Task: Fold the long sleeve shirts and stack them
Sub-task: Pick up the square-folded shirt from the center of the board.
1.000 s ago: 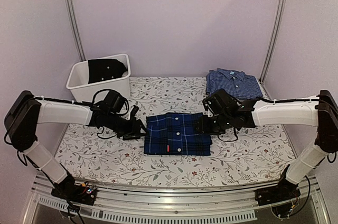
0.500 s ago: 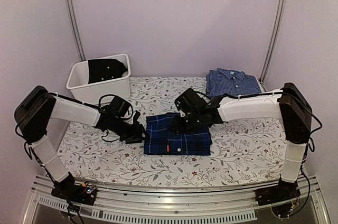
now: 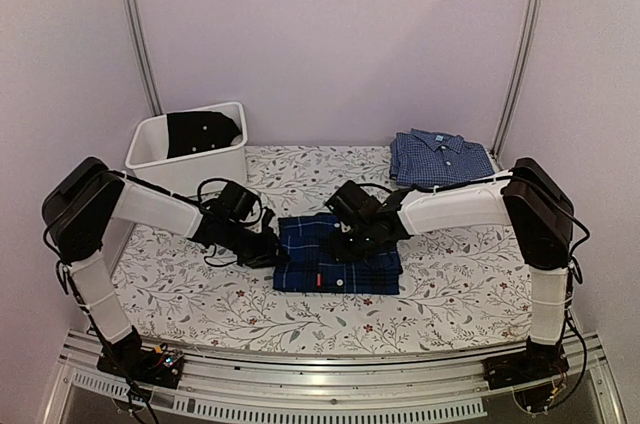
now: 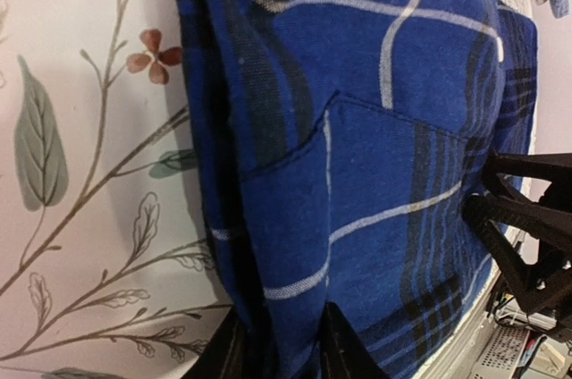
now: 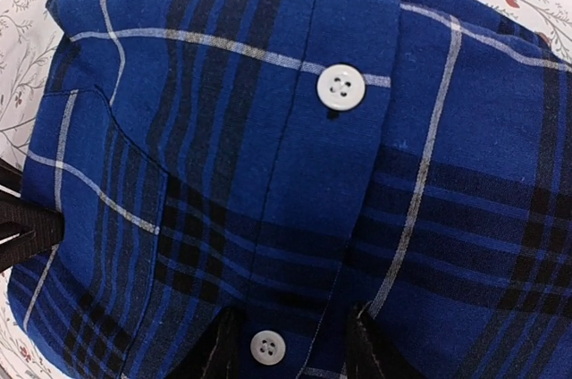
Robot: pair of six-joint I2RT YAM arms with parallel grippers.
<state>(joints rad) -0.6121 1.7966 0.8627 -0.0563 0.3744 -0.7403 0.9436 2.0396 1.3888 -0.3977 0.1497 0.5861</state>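
A folded navy and royal-blue plaid long sleeve shirt (image 3: 338,262) lies in the middle of the flowered table (image 3: 450,284). My left gripper (image 3: 270,250) is at its left edge. In the left wrist view the thick folded edge (image 4: 295,245) sits between the two fingers (image 4: 234,357), and that gripper (image 4: 286,357) is still closing on it. My right gripper (image 3: 352,240) is at the shirt's far middle. Its fingers (image 5: 371,348) stand either side of the button placket (image 5: 304,218), with cloth filling the gap of the gripper (image 5: 290,352). A lighter blue checked shirt (image 3: 440,156) lies folded at the back right.
A white bin (image 3: 150,149) with a dark garment (image 3: 203,131) in it stands at the back left. Metal posts (image 3: 138,34) rise at both back corners. The table's near edge ends at a metal rail (image 3: 320,384).
The right arm swung left from the plaid shirt's right side onto its far middle. The left gripper slid right onto the shirt's left edge, and its jaws narrowed on the fold.
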